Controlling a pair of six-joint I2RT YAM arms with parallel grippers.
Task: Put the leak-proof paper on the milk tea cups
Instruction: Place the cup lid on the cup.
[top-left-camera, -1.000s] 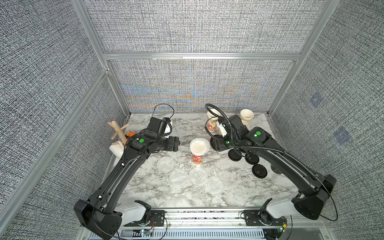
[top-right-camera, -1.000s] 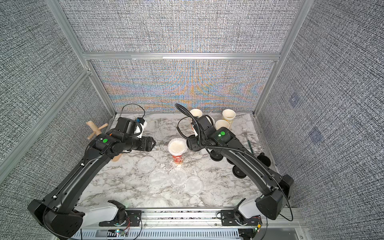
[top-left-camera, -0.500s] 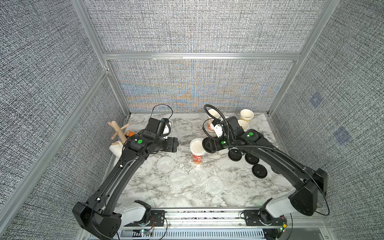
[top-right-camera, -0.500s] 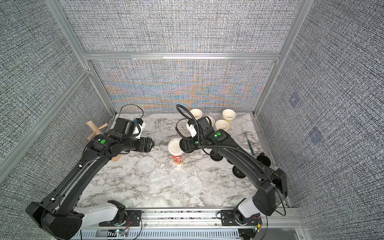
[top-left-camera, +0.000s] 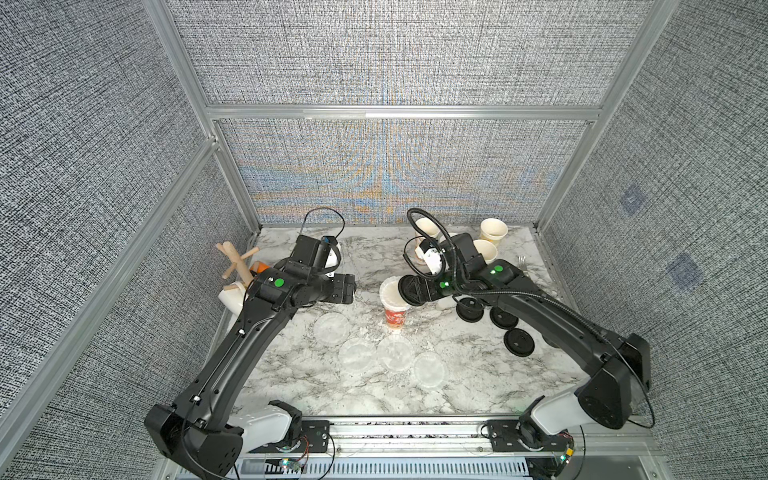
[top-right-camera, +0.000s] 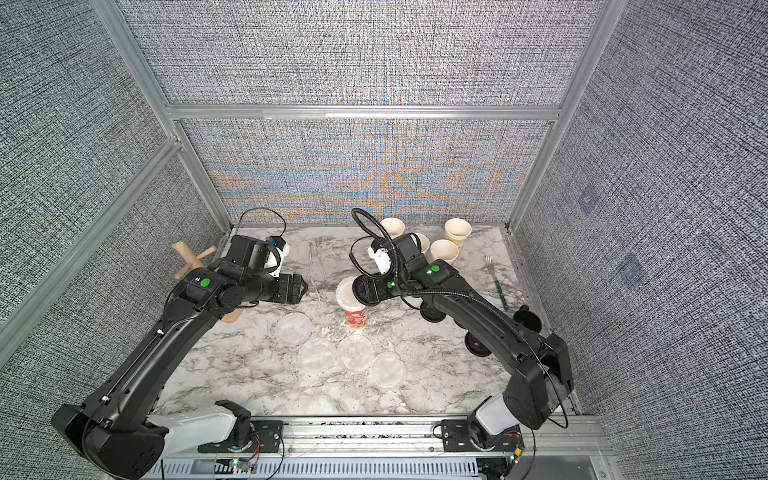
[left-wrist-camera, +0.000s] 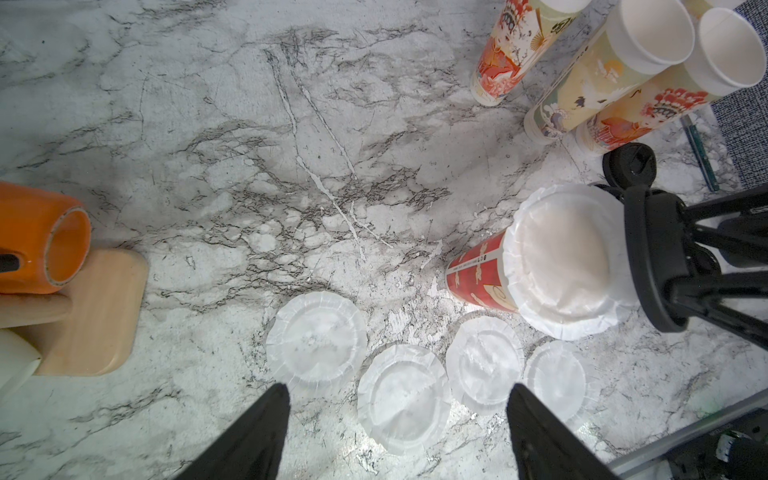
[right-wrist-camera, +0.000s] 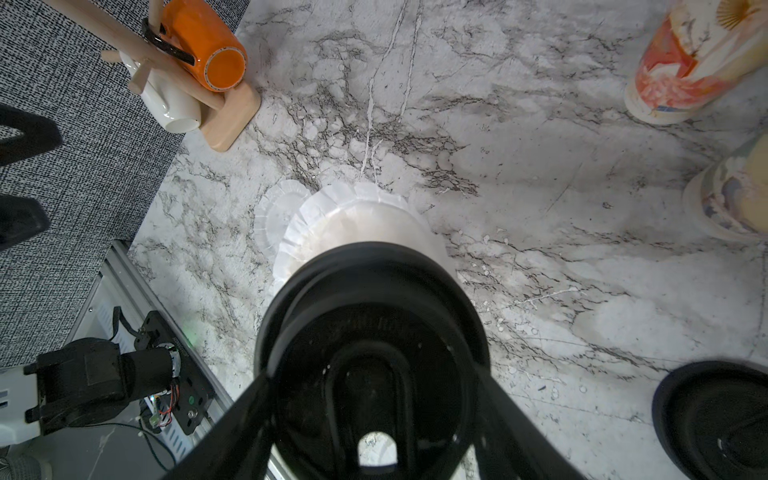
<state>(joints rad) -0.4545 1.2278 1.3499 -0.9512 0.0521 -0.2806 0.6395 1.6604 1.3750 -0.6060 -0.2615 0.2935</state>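
One milk tea cup (top-left-camera: 395, 321) (top-right-camera: 356, 318) with a red print stands mid-table, and a disc of leak-proof paper (top-left-camera: 387, 292) (left-wrist-camera: 561, 257) (right-wrist-camera: 357, 216) lies over its mouth. My right gripper (top-left-camera: 409, 291) (right-wrist-camera: 374, 374) is shut on a black plastic lid (right-wrist-camera: 374, 299) (left-wrist-camera: 648, 257), held tilted at the cup's right rim and overlapping the paper. Several loose paper discs (top-left-camera: 331, 329) (left-wrist-camera: 316, 338) lie in a row in front of the cup. My left gripper (top-left-camera: 353, 289) (left-wrist-camera: 397, 388) hangs open and holds nothing, left of the cup. Several uncovered cups (top-left-camera: 493, 232) (top-right-camera: 444, 251) stand at the back right.
Black lids (top-left-camera: 519, 341) lie on the marble to the right, under my right arm. A wooden mug tree (top-left-camera: 237, 259) with an orange mug (left-wrist-camera: 37, 241) and a white mug (right-wrist-camera: 166, 104) stands at the left edge. A fork (top-right-camera: 494, 274) lies at the far right.
My right gripper has carried the black lid leftward from the back cups to the paper-covered cup. My left arm has hardly moved.
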